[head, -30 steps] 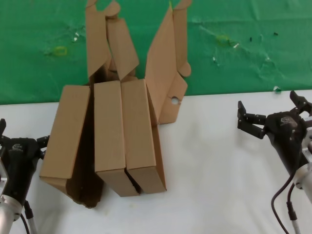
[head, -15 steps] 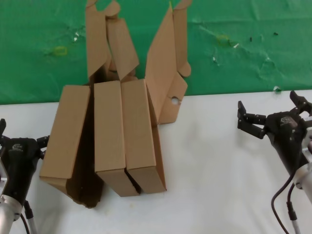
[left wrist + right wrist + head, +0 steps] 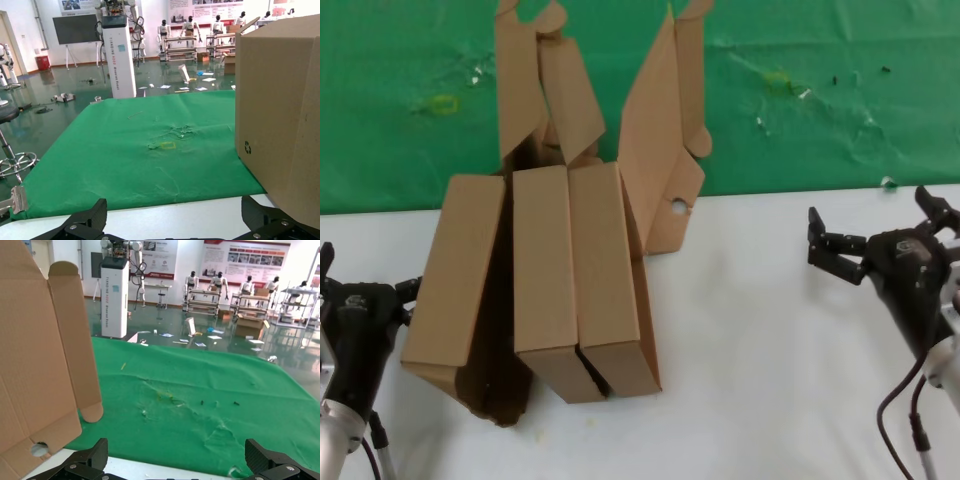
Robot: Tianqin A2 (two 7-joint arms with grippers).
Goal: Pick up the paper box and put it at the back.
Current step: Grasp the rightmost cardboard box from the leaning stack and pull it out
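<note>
Both wrists are cased in matte black housings with silver-grey lower links. Black toothed fingers are seen on the right gripper (image 3: 875, 235) at the frame's right; black cables are looped beneath. A small pale logo is printed on the left gripper (image 3: 360, 300) at lower left.

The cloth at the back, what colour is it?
Green cloth, clearest in the head view.

- Head view: looks down from above and in front, taking in the white table (image 3: 770, 330), the green cloth (image 3: 820, 100) behind it, and the boxes (image 3: 550, 280).
- Left wrist view: low at table level, facing the cloth (image 3: 140, 160), a box (image 3: 280, 120) close by.
- Right wrist view: likewise low, facing the same cloth (image 3: 200, 405), beside the holed flap (image 3: 35, 390).
</note>
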